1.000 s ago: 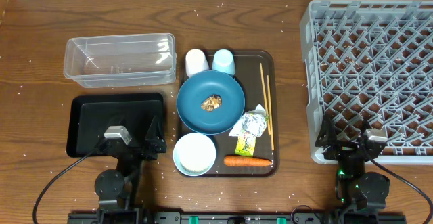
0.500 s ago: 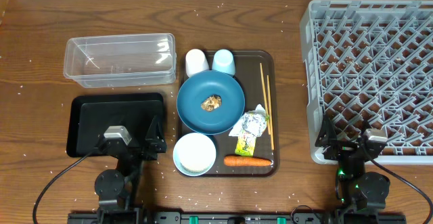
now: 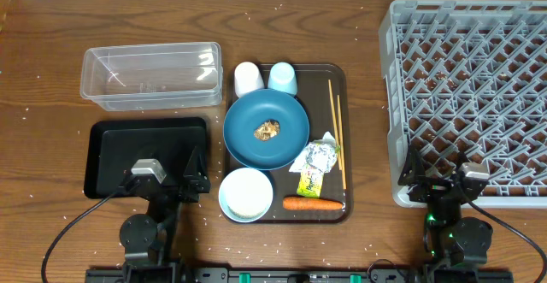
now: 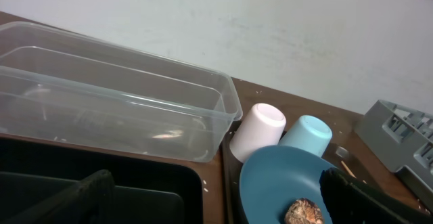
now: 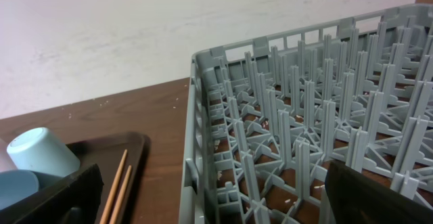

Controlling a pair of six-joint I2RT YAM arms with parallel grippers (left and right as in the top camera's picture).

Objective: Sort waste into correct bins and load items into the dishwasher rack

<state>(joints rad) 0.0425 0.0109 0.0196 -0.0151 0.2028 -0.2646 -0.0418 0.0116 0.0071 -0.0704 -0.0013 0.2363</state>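
left gripper [image 3: 167, 180] over the black tray [image 3: 115, 146] and right gripper [image 3: 443, 185] at the grey rack [image 3: 461, 61]'s near corner both hang with fingers spread wide, empty. carrot [image 3: 313, 203], wrapper [image 3: 313, 165] and blue plate [image 3: 244, 142] lie on the brown tray [image 3: 338, 76] between them, seemingly staged so waste goes left and dishes right.

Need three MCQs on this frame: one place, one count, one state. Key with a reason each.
1. Where on the brown tray is the carrot? A) far edge B) near edge, right of the white bowl C) centre
2. How many cups stand on it? A) one B) two C) three
3. The left pincer and right pincer are: A) both shut B) left shut, right open C) both open, empty
Key: B, along the near rim beside the bowl; B, a white cup and a light-blue cup; C, each wrist view shows jaws wide apart, nothing between.
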